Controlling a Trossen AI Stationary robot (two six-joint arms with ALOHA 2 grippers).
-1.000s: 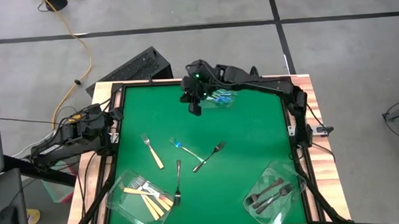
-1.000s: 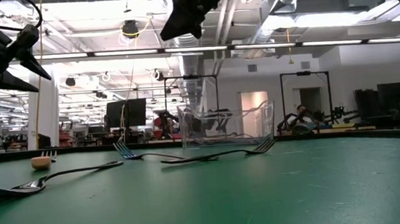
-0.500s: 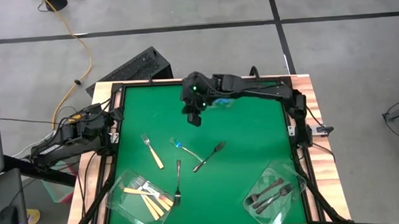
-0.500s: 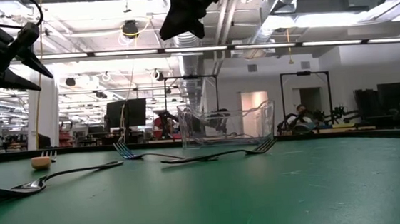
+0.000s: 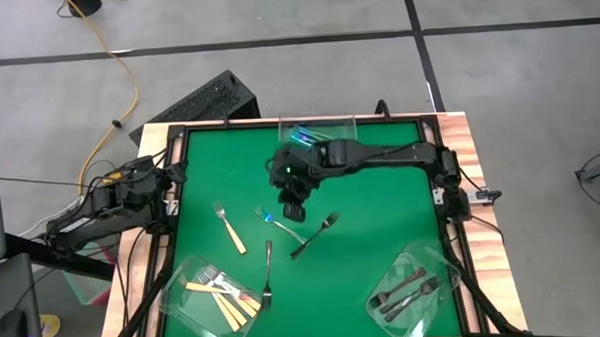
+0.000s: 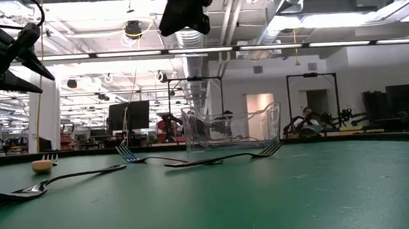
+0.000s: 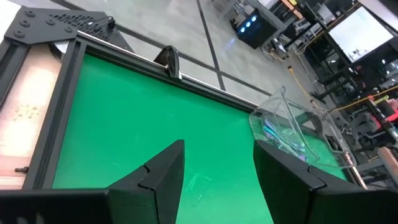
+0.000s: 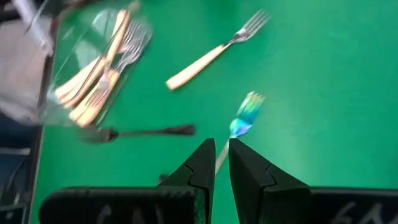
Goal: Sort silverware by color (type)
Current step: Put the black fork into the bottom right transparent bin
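Note:
Four forks lie flat on the green mat. They are a blue fork (image 5: 279,226) (image 8: 245,115), a tan-handled fork (image 5: 228,228) (image 8: 211,56) and two dark forks (image 5: 315,235) (image 5: 268,275). My right gripper (image 5: 293,202) (image 8: 221,160) hangs high over the mat's middle, above the blue fork's handle. Its fingers are open by only a narrow gap and hold nothing. My left gripper (image 5: 165,183) (image 7: 217,168) waits open at the table's left edge.
Three clear tubs stand on the mat. The far tub (image 5: 314,136) (image 6: 231,131) holds blue forks, the near-left tub (image 5: 209,297) (image 8: 93,62) holds tan forks, and the near-right tub (image 5: 409,290) holds dark forks. A black frame (image 5: 177,233) runs round the mat.
My right gripper has moved from over the far tub toward the table's near edge. It now hangs over the blue fork in the mat's middle and has stayed high. The far tub now shows partly uncovered from above. No fork has moved.

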